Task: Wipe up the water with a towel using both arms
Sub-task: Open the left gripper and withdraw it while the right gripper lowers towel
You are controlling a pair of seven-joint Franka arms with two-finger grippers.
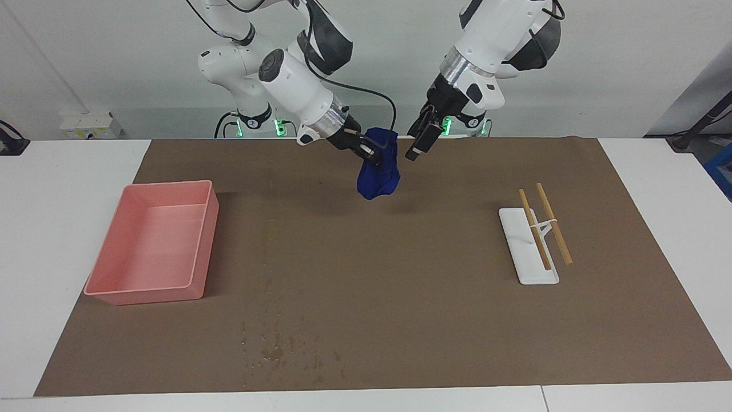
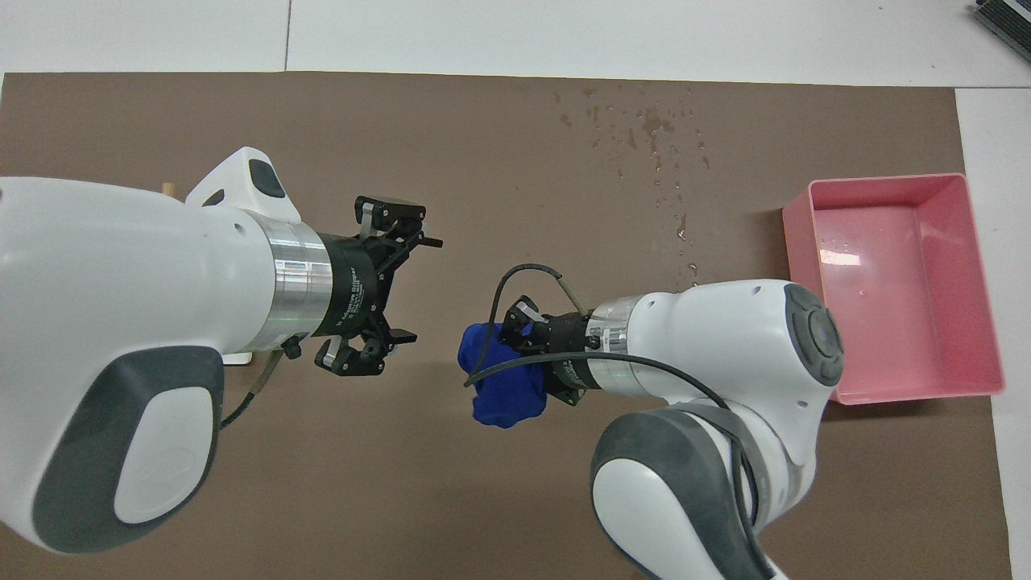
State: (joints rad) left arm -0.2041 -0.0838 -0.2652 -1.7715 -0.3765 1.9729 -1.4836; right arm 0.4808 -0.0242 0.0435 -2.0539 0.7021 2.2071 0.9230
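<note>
The navy-blue towel (image 1: 378, 176) (image 2: 503, 393) hangs bunched in the air over the brown mat, held by my right gripper (image 1: 374, 156) (image 2: 506, 340), which is shut on its upper part. My left gripper (image 1: 417, 146) (image 2: 419, 290) is beside the towel, a short gap away, open wide with nothing between its fingers. The spilled water (image 1: 281, 349) (image 2: 654, 135) is a scatter of drops on the mat near the table edge farthest from the robots, toward the right arm's end.
A pink tray (image 1: 166, 184) (image 2: 886, 179) stands at the right arm's end of the mat. A white rack (image 1: 529, 269) with two wooden sticks lies toward the left arm's end, mostly hidden under the left arm in the overhead view.
</note>
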